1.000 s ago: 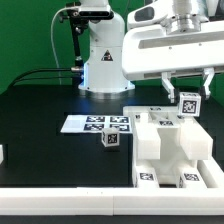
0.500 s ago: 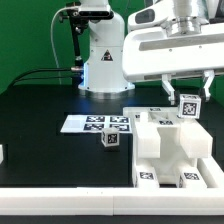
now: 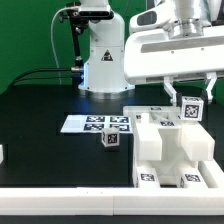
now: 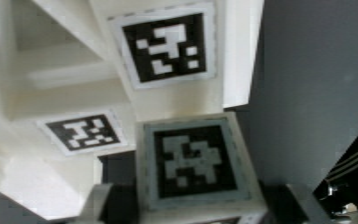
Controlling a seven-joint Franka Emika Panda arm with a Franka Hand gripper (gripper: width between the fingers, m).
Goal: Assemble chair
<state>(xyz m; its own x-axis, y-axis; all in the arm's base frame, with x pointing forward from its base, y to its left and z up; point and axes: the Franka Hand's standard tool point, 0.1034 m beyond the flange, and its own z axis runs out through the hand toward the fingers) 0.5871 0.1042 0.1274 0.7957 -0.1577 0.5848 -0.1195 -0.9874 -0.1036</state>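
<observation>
My gripper (image 3: pixel 189 97) hangs over the right side of the table, shut on a small white tagged chair part (image 3: pixel 189 108) held just above the chair assembly. The partly built chair (image 3: pixel 160 148) is a blocky group of white panels with tags, at the exterior view's right front. In the wrist view the held part (image 4: pixel 197 162) sits between the two fingers (image 4: pixel 119 200), tag facing the camera, with the chair's tagged panels (image 4: pixel 167 50) close beyond it. Another small tagged white part (image 3: pixel 111 141) lies loose on the black table to the left of the chair.
The marker board (image 3: pixel 95 123) lies flat in the middle of the table. The robot base (image 3: pixel 100 60) stands at the back with a black cable on its left. A white object (image 3: pixel 2 153) shows at the left edge. The table's front edge is white.
My gripper has moved a little down and to the exterior view's right with the tagged part still in it. The chair assembly also moved slightly to the right.
</observation>
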